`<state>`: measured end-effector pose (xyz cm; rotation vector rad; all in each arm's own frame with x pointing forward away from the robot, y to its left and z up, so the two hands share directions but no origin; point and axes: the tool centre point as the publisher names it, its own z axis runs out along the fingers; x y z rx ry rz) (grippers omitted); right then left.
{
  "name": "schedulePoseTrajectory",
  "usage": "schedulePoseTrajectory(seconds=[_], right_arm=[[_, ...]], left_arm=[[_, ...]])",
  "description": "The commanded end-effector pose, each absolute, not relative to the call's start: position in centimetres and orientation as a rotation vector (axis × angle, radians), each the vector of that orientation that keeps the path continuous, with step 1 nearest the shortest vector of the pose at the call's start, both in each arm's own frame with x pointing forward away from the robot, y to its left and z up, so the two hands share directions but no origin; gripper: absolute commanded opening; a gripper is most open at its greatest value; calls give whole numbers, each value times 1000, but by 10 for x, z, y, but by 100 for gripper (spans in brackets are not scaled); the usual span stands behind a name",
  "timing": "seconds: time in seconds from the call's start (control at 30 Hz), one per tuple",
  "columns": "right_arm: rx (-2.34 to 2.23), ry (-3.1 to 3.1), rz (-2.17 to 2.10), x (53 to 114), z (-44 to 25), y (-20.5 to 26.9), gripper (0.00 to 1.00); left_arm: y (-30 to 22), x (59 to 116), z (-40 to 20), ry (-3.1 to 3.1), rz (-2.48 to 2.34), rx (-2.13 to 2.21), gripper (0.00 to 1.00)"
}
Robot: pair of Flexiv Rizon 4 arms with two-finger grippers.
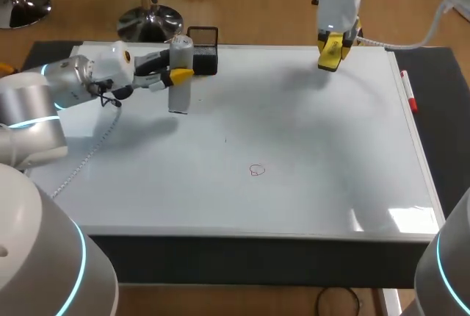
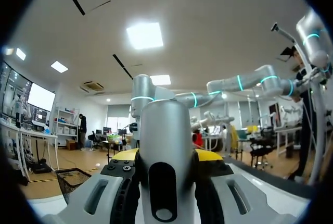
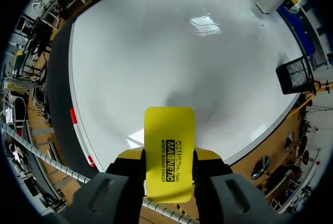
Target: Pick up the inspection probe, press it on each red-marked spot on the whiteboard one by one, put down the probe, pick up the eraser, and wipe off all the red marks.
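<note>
So, left claw [image 1: 181, 76] is clamped on the probe [image 1: 180, 99], upright at the whiteboard's [image 1: 316, 191] far-left corner; red mark [image 1: 255, 170] lies mid-board, nearer the front; right claw [image 1: 333, 53] grips the eraser [image 3: 169, 148].

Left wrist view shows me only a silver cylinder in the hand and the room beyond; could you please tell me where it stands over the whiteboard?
Observer: The inspection probe is upright in the left hand, near the far left corner of the whiteboard, beside a black wire basket.
Operator: Thank you. Is any red mark visible?
Observer: One small red mark shows near the board's middle, toward the front edge, well clear of the probe.
Operator: And where is the other arm?
Observer: The right hand is shut on the yellow eraser, above the board's far right part.
</note>
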<state>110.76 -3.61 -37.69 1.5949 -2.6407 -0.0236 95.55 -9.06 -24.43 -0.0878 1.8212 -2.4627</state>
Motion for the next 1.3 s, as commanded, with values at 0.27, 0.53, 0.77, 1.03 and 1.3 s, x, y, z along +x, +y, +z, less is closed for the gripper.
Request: schedulePoseTrajectory(seconds=[0.27,0.53,0.77,1.03,1.3], right_arm=[[1597,-2638,-19,1108,-375,-37,0],[1597,-2638,-19,1108,-375,-37,0],[1597,-2638,-19,1108,-375,-37,0],[1597,-2638,-19,1108,-375,-37,0],[1694,-2586,4,1076,-380,-22,0]], left_arm=[[-82,961,-247,1814,-2471,-92,0],[-82,959,-244,1821,-2469,-83,0],[-82,959,-244,1821,-2469,-83,0],[-82,959,-244,1821,-2469,-83,0],[-82,959,-244,1821,-2469,-83,0]])
